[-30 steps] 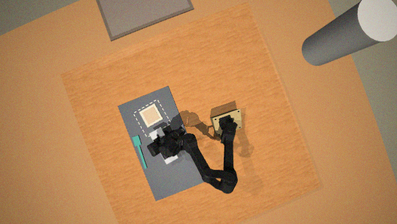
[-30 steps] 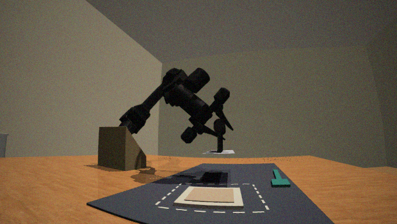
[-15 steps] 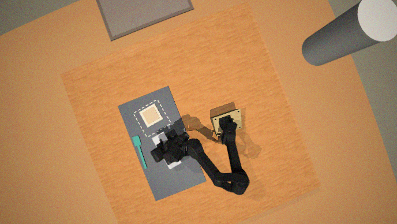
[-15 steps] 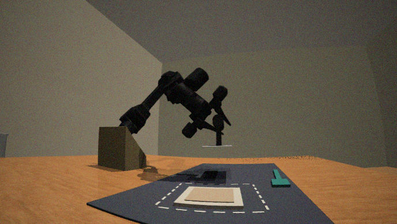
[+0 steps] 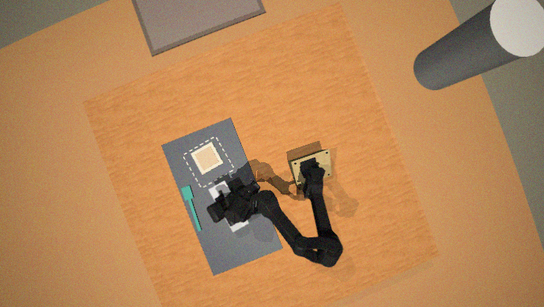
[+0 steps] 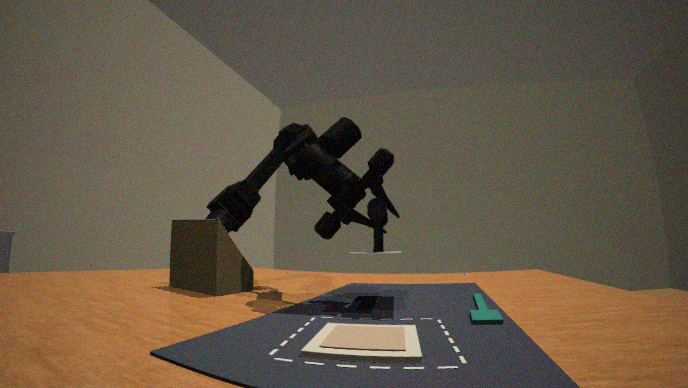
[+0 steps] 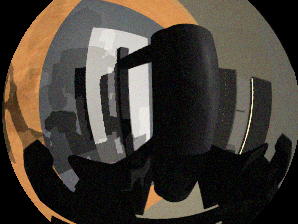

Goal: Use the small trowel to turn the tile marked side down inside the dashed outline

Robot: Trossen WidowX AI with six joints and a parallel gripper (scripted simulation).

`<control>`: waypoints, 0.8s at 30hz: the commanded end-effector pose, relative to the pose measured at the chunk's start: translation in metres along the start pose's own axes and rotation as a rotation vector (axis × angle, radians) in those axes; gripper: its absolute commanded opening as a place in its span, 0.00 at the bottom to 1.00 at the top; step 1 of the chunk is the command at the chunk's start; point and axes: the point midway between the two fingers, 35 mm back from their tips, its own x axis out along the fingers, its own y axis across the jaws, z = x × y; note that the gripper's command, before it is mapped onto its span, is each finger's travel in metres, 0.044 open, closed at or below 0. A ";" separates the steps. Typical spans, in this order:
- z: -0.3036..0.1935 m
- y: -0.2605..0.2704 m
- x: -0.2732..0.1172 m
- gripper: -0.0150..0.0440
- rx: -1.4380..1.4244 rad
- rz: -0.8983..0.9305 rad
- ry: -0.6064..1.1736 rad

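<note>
Trowel raised, tile lying in its outline.
Nearest in the exterior view, the tile (image 5: 206,158) (image 6: 362,342) lies flat on the mat (image 5: 237,255) (image 6: 225,345), wholly inside the dashed outline (image 5: 215,138) (image 6: 346,366), its tan square facing up (a paler border surrounds it). Beyond it, near the mat's edge, rests a teal tool (image 5: 194,210) (image 6: 486,316). Farther back, the trowel (image 5: 239,226) (image 6: 378,240) (image 7: 182,90) hangs above the mat, its pale blade roughly level and apart from the tile; the gripper (image 5: 223,202) (image 6: 388,223) (image 7: 173,139) is closed upon its dark handle. The arm (image 5: 282,221) (image 6: 265,167) reaches from a wedge-shaped base (image 5: 327,152) (image 6: 194,257) standing on the table (image 5: 316,79) (image 6: 100,310).
</note>
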 end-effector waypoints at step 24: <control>0.000 0.000 0.000 0.25 0.000 0.000 0.000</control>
